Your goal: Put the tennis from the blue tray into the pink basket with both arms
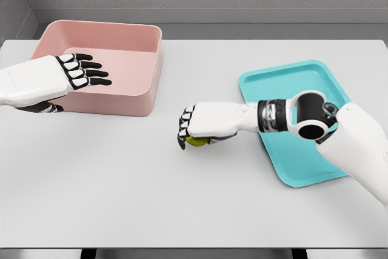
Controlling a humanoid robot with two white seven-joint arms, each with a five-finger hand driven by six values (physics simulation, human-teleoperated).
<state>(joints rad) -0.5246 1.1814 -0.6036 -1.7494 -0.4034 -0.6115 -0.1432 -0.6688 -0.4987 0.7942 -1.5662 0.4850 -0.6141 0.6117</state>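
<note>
While the right hand [197, 127] has its fingers curled over the tennis ball [197, 141] mid-table, just left of the blue tray [285, 80], the left hand [66, 76] hovers flat, fingers spread, over the pink basket [130, 34] at the table's [182, 204] far left corner. Lots of bare tabletop between them. No readable writing anywhere.

Bright, even, diffuse light falls from above, with no glare or hot spots. The white worktop [121, 180] reads pale grey and flat. Shadows are soft and faint: a dim smudge under the right hand [195, 127], a slight shade inside the pink basket [148, 65]. The render is sharp throughout, without blur or edge distortion
</note>
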